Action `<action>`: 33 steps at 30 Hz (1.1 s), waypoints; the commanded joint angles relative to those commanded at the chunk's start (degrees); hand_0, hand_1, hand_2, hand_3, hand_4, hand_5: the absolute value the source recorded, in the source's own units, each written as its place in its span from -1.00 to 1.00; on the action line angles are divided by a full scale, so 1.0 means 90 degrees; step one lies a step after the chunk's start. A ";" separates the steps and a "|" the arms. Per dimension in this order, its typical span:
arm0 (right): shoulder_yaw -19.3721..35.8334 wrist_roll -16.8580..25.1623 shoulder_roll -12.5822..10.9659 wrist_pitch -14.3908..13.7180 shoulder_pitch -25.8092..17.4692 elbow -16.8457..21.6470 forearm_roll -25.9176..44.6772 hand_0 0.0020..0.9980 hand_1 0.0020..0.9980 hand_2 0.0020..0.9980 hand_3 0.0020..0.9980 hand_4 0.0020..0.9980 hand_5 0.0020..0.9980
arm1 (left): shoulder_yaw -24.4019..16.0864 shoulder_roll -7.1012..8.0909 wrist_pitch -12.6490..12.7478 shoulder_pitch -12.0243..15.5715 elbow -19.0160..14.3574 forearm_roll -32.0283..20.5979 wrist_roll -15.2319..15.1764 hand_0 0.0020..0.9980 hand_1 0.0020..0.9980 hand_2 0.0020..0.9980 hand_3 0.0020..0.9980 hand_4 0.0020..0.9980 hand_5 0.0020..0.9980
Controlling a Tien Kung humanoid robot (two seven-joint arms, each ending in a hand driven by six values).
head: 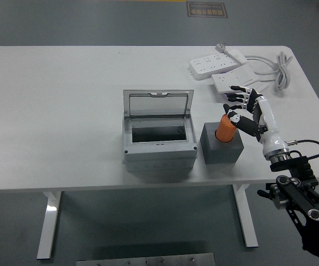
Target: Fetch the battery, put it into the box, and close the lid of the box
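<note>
Even overhead light is brightening the white table (65, 111); soft shadows are falling beneath it, and focus is staying fairly sharp throughout.

battery (225, 127): orange | block (222, 151): dark grey | box (159, 145): light grey | table (65, 111): white | power strips (217, 62): white | hand (241, 105): black-and-white

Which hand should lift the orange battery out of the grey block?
Right. The right hand is at the orange cylindrical battery standing in the grey square block, thumb touching its top. The left arm is out of view. The grey box beside it stands open.
</note>
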 joint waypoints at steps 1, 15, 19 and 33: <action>-0.0012 -0.0003 -0.0003 0.0003 0.0003 -0.0001 0.0000 0.05 0.29 0.25 0.45 0.47 -0.85 | -0.0001 -0.0001 0.0000 -0.0001 0.0000 0.0001 0.0000 0.27 0.39 0.18 0.19 0.15 -1.00; -0.0353 -0.0101 -0.0174 0.0098 0.0010 0.0126 -0.0029 0.13 0.32 0.27 0.47 0.47 -0.85 | -0.0014 -0.0008 -0.0006 -0.0034 0.0000 0.0029 0.0006 0.26 0.39 0.18 0.18 0.15 -1.00; -0.0447 -0.0140 -0.0217 0.0142 0.0017 0.0150 -0.0034 0.15 0.33 0.28 0.46 0.47 -0.86 | -0.0015 -0.0009 -0.0008 -0.0040 0.0000 0.0032 0.0008 0.26 0.39 0.18 0.18 0.15 -1.00; -0.0572 -0.0198 -0.0268 0.0203 0.0031 0.0045 0.0020 0.17 0.34 0.29 0.47 0.48 -0.85 | -0.0023 -0.0003 -0.0016 -0.0058 -0.0002 0.0047 0.0014 0.26 0.39 0.18 0.18 0.15 -1.00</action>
